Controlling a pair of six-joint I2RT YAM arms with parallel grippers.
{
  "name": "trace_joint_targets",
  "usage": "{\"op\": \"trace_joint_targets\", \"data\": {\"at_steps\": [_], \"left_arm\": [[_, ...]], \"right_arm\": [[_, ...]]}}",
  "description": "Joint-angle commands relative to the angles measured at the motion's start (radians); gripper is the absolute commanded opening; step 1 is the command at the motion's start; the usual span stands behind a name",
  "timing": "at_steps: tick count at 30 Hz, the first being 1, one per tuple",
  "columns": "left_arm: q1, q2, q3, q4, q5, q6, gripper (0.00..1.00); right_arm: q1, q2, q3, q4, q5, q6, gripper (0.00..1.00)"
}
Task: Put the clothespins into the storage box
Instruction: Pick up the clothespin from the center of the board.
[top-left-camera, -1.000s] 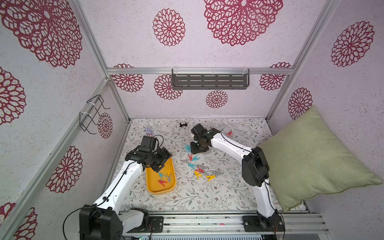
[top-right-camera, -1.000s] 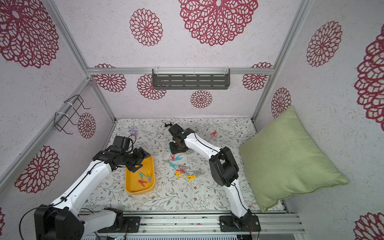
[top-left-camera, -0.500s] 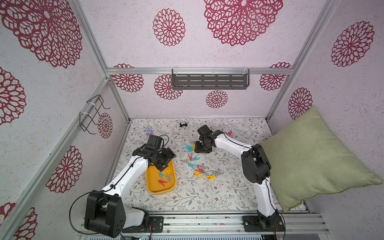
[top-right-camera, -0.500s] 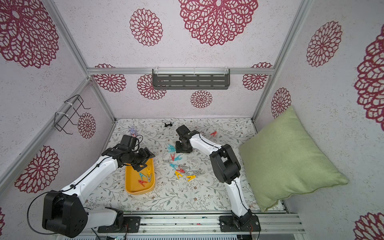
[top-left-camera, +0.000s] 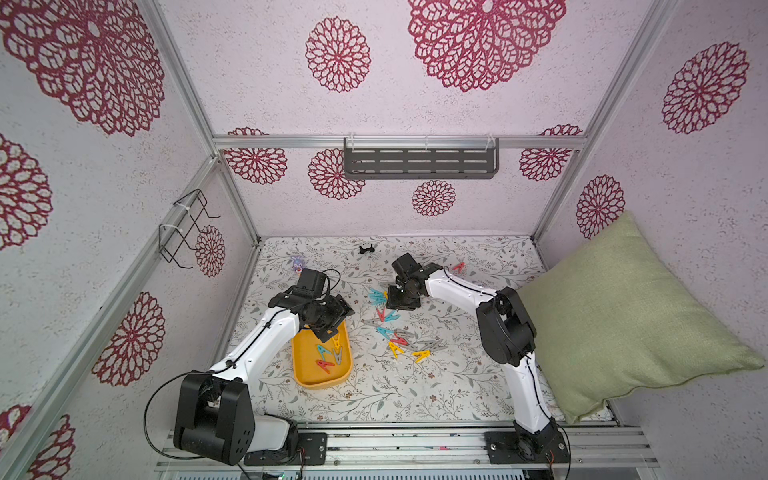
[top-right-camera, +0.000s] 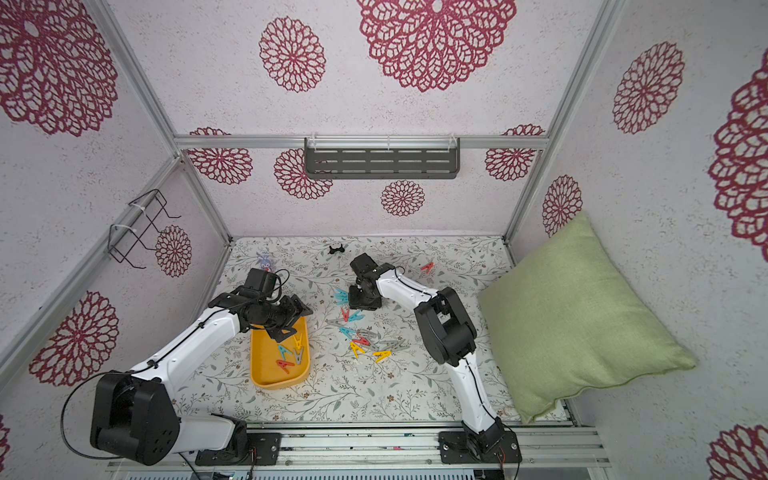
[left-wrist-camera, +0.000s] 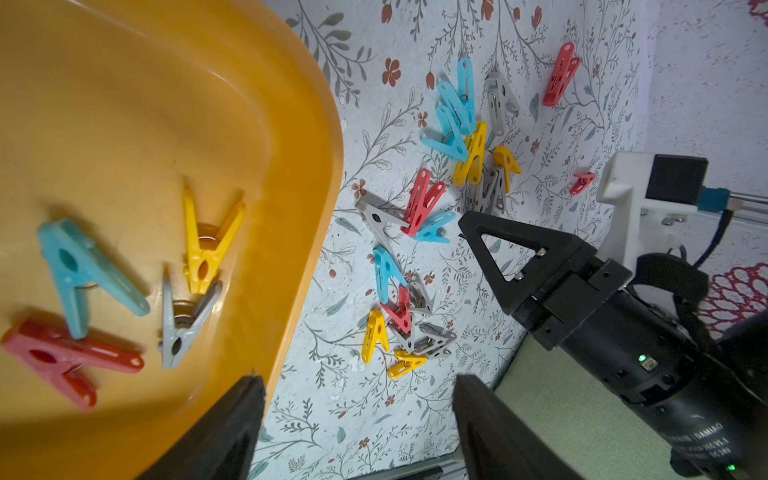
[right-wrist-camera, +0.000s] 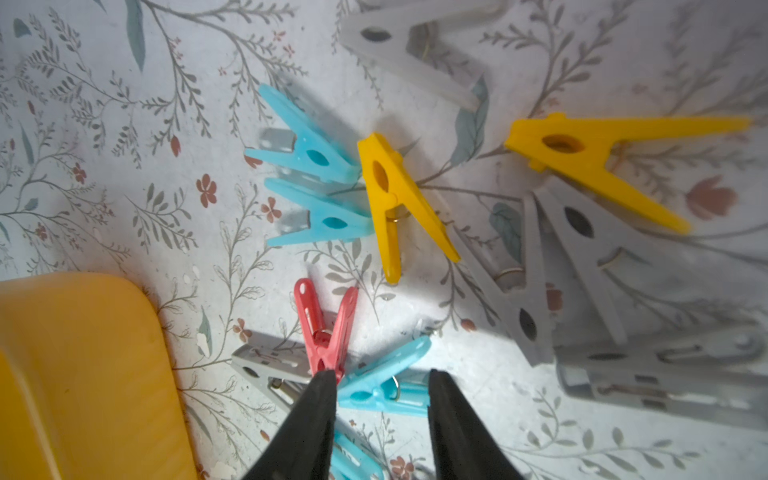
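Four clothespins in storage box; others on table to its right.

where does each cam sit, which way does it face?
Top views: high in front, looking down toward the back wall; both arms whole, left gripper over the storage box, right gripper over the clothespins.
Left wrist: above the box rim, facing the clothespins; own fingertips, right gripper.
Right wrist: just above the clothespins, facing down; own fingers straddle a teal clothespin.
Shared: all show box and clothespins.
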Motion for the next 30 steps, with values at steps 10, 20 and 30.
{"op": "trace_joint_targets", "data": {"at_steps": [10,20,30], "left_arm": [[-0.007,-0.050,-0.025,0.017,-0.007,0.001,0.79],[-0.007,-0.101,-0.065,0.009,-0.021,-0.013,0.79],[-0.007,-0.118,-0.059,0.002,-0.028,-0.017,0.79]], "right_arm": [[0.005,0.049,0.017,-0.002,0.002,0.015,0.39],[0.014,0.068,0.014,-0.005,-0.005,0.005,0.25],[0.025,-0.009,-0.023,0.007,0.015,-0.008,0.11]]}}
